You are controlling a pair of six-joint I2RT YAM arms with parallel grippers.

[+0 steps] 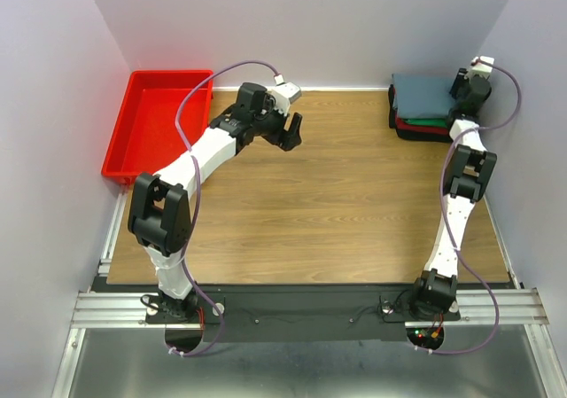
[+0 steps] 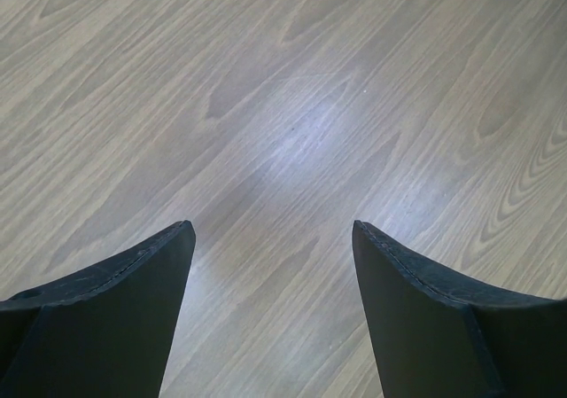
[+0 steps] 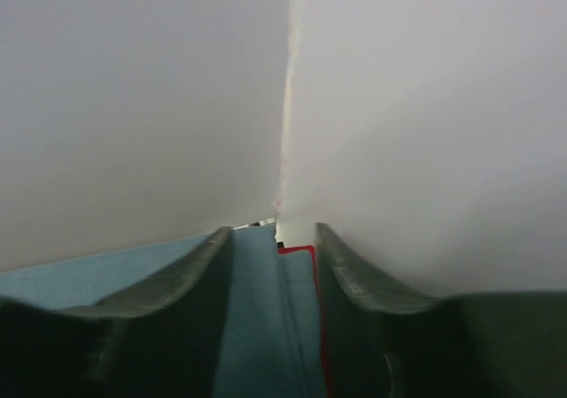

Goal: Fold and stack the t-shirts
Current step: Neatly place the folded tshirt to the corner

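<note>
The t-shirts lie folded in a stack in the far right corner of the table. The slate blue-grey one [image 1: 423, 95] is on top, with green [image 1: 431, 121], red [image 1: 415, 128] and black [image 1: 420, 136] edges showing under it. My right gripper [image 1: 462, 93] sits at the stack's right edge, by the wall. In the right wrist view its fingers [image 3: 273, 231] stand apart, with the blue-grey shirt [image 3: 266, 327] lying flat between them and a red edge [image 3: 299, 251] beside it. My left gripper [image 1: 292, 132] hangs open over bare wood, nothing between its fingers [image 2: 272, 230].
A red plastic tray [image 1: 159, 123] stands at the far left corner with nothing in it. Grey walls close in the table at the back and both sides; the right gripper is very near the corner wall [image 3: 399, 105]. Wooden tabletop [image 1: 337, 194] lies between the arms.
</note>
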